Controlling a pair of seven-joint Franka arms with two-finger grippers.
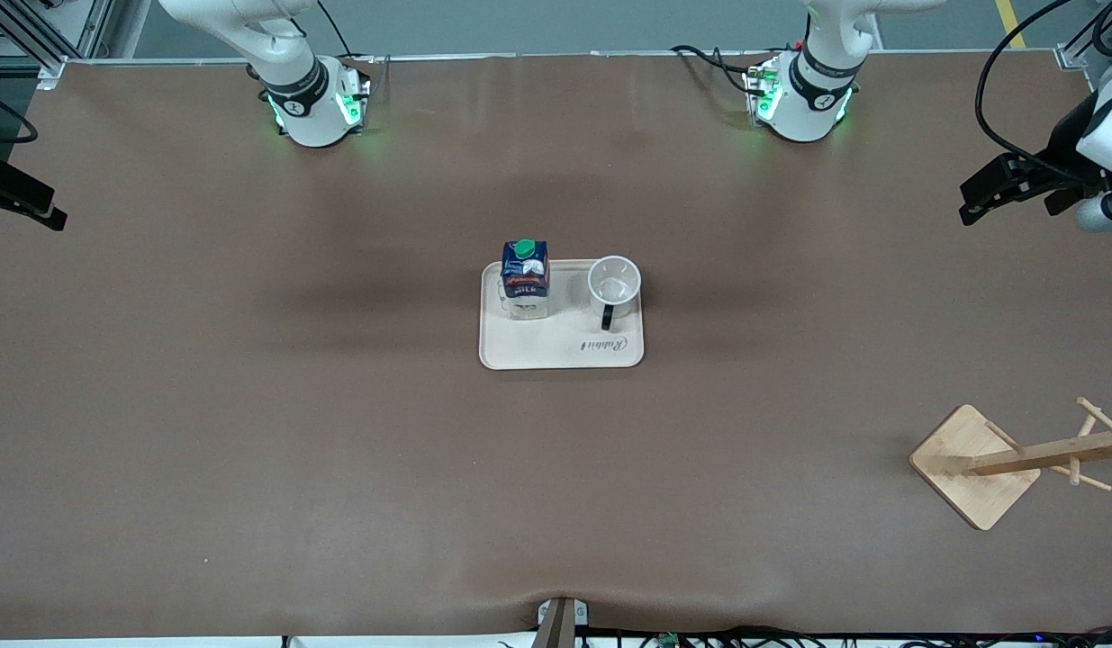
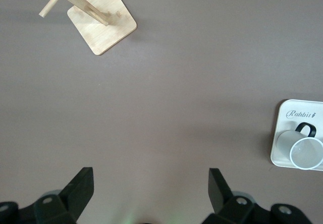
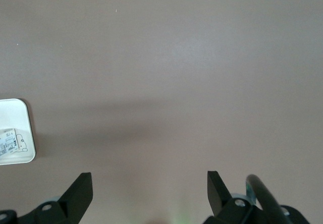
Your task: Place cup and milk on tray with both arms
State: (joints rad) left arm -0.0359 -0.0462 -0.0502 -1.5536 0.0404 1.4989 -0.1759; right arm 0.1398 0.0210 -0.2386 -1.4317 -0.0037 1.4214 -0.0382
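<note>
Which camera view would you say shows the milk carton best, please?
The front view: the whole milk carton stands upright on the tray beside the cup. The right wrist view shows only a sliver at its picture's edge; the left wrist view shows none of it.

Readable text: one word only.
Tray [image 1: 561, 346] carries script word "Rabbit" on its edge nearest the front camera, also legible in left wrist view [image 2: 302, 114]. Milk [image 1: 525, 274] carton label print too small to read.
</note>
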